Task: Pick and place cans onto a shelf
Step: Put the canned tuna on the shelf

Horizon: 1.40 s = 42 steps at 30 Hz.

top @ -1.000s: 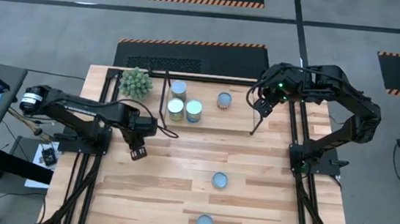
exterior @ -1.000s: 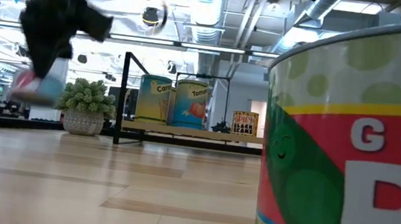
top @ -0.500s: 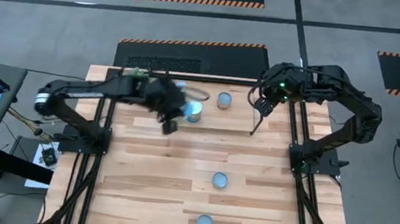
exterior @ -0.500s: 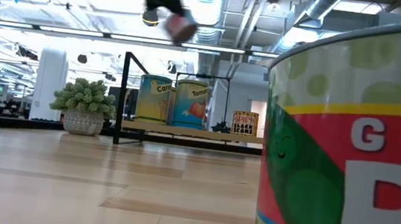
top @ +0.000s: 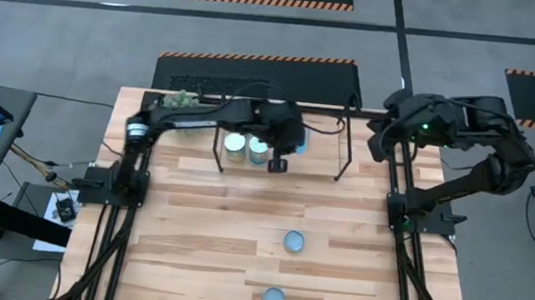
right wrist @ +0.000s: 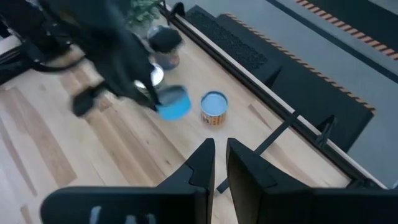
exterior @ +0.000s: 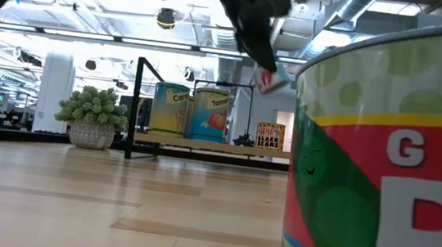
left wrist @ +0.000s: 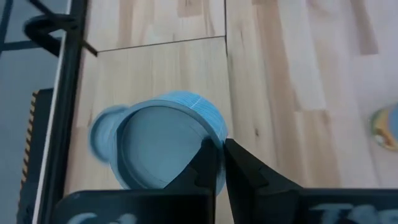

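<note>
My left gripper (left wrist: 219, 155) reaches over the shelf (top: 318, 153) and is shut on a can with a bluish top (left wrist: 155, 146), also seen in the right wrist view as the blue can (right wrist: 173, 102). In the low view the held can (exterior: 273, 81) hangs high above the shelf board (exterior: 202, 144). Three cans (top: 235, 145) (top: 260, 150) stand at the board's left, and one with an orange label (right wrist: 214, 107) stands beside the held one. My right gripper (right wrist: 219, 155) hangs over the table's far right, with a narrow gap and nothing in it. My left gripper pinches the can at the rim of its top (left wrist: 208, 138), on the side nearest the fingers. The fingers slant down from the table's left. The can hangs below them, lifted clear of the shelf board.
Two more cans stand on the table, one mid-table (top: 293, 240) and one at the near edge (top: 274, 299), which fills the low view's right (exterior: 382, 157). A spiky green plant (top: 181, 102) sits far left, partly under my left arm. Black frame posts (top: 397, 182) edge the table.
My left gripper, shut on the can, has risen from low over the table's left side and swept right and toward the far edge, rolling as it went, until it is over the shelf. My right arm has drawn back from the shelf's right end toward the right edge.
</note>
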Motion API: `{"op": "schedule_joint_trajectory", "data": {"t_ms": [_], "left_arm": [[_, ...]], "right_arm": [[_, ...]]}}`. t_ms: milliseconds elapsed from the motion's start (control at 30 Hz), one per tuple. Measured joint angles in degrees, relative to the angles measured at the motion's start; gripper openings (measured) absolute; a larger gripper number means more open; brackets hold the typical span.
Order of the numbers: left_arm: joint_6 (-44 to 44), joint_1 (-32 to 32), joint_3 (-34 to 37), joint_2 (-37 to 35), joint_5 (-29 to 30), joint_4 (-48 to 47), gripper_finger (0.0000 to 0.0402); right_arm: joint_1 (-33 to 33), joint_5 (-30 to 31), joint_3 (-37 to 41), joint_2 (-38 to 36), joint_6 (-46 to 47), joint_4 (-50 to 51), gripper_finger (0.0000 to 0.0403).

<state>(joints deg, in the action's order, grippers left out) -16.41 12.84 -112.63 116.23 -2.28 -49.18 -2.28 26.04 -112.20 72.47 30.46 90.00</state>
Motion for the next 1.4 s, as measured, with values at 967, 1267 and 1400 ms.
{"op": "schedule_joint_trajectory", "data": {"t_ms": [967, 1267, 1400], "left_arm": [[-1.5, -2.6, -7.9, 16.2, 4.1, -1.2, 0.0000], [-1.1, -3.1, -7.9, 16.3, 6.2, -0.1, 0.0028], [-1.0, -3.1, -7.8, 17.6, 6.4, -0.5, 0.0041]], "right_arm": [[2.3, -0.2, 0.0, -1.0, -0.5, 0.0, 0.0065], [2.3, -0.5, 0.0, -1.0, -0.5, 0.0, 0.0065], [2.3, -0.5, 0.0, -1.0, -0.5, 0.0, 0.0065]]}}
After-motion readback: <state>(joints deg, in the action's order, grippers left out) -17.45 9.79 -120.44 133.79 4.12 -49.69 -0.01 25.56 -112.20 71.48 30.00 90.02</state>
